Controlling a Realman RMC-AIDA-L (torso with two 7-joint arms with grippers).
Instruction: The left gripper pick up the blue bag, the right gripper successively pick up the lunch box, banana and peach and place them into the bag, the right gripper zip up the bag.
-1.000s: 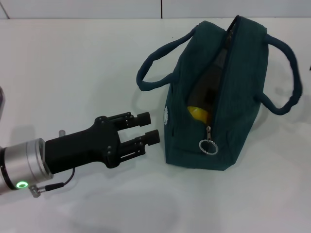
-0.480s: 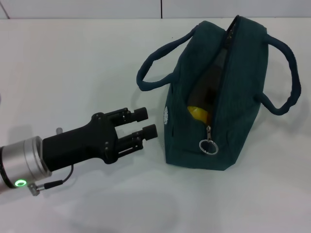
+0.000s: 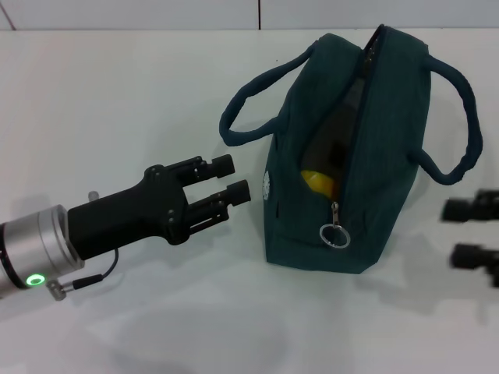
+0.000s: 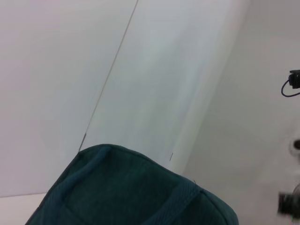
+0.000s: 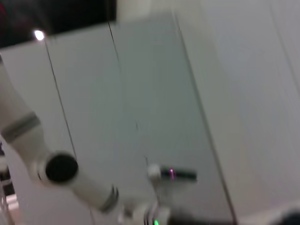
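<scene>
1. Since the frame a second ago, the right gripper (image 3: pixel 472 231) has entered the head view at the right edge; it was absent before. My left gripper (image 3: pixel 234 178) has drifted slightly up and left, away from the bag.
2. The blue bag (image 3: pixel 351 156) has not moved: it stands upright on the white worktop (image 3: pixel 117 101), zipper open along the top, ring pull (image 3: pixel 334 234) hanging at the near end.
3. Through the opening I see a yellow patch, likely the banana (image 3: pixel 318 182); the rest of the interior is dark and I cannot make out the lunch box or peach.
4. The right gripper is blurred and cut off; its fingers sit apart, just right of the bag.
5. The left arm lies low over the worktop, pointing at the bag's left side, fingers apart and holding nothing, near but not touching.
6. The left wrist view shows the bag's top (image 4: pixel 131 187) and, at the right edge, the blurred right gripper.
</scene>
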